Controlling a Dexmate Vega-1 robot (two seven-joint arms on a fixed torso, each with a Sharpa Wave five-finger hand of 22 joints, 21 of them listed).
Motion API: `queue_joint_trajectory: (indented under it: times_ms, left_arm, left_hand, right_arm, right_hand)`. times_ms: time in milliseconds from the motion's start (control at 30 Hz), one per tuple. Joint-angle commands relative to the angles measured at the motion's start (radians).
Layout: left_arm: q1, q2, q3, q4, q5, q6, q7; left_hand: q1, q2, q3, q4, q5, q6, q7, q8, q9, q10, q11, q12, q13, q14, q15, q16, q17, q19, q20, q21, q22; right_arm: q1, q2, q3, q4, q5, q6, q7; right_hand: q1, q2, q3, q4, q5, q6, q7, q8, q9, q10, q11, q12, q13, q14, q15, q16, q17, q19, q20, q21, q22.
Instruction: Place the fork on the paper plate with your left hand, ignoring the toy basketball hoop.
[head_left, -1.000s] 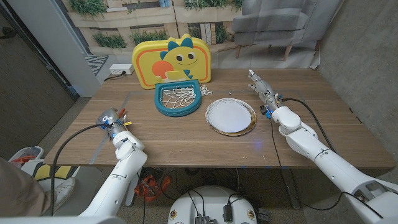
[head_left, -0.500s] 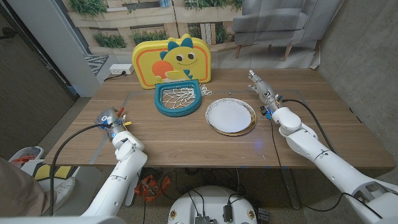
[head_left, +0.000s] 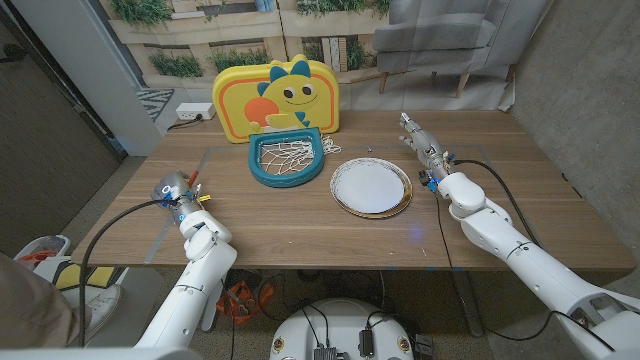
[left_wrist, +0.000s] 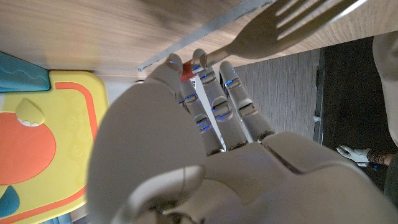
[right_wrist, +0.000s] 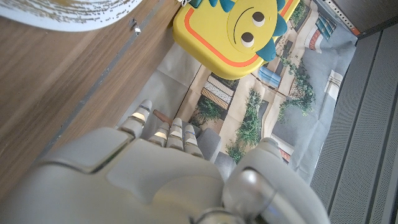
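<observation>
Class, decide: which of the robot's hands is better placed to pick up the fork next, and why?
The left hand. Its fingertips already reach the fork at the table's left side, while the right hand waits beyond the paper plate, far from the fork.

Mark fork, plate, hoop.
fork (left_wrist: 261, 34), left wrist view, neck below the tines
plate (head_left: 366, 184), head view, white centre
hoop (head_left: 262, 172), head view, teal rim
</observation>
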Motion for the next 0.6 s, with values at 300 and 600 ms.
queue_joint_trajectory:
  times_ms: [300, 600]
  left_arm:
    - [0.036, -0.014, -0.011, -0.082, 0.032, 0.002, 0.006]
    - [0.055, -0.006, -0.010, -0.142, 0.062, -0.002, -0.006]
  left_hand:
    - [0.011, 0.000, -0.008, 0.002, 0.003, 0.001, 0.005, 0.014, 0.019, 0.023, -0.012, -0.006, 0.002, 0.017, -0.105, -0.009, -0.003, -0.009, -0.070, 0.024, 0.003]
    - [0.011, 0.001, -0.011, 0.003, 0.003, -0.002, 0.007, 0.020, 0.030, 0.029, -0.012, -0.009, 0.000, 0.022, -0.105, -0.014, -0.007, -0.014, -0.070, 0.035, 0.003]
  right_arm:
    - [-0.004, -0.011, 0.005, -0.012, 0.005, 0.008, 0.012]
    - [-0.007, -0.019, 0.009, -0.023, 0.008, 0.006, 0.015]
  right_hand:
    - [-0.001, 0.007, 0.001, -0.009, -0.003, 0.008, -0.001, -0.003, 0.005, 0.003, 0.000, -0.002, 0.003, 0.000, 0.001, 0.001, 0.002, 0.005, 0.000, 0.003, 0.005]
    - [-0.001, 0.007, 0.001, -0.010, -0.003, 0.008, -0.001, -0.003, 0.005, 0.003, 0.001, -0.002, 0.003, 0.000, 0.001, 0.001, 0.002, 0.005, 0.000, 0.003, 0.005]
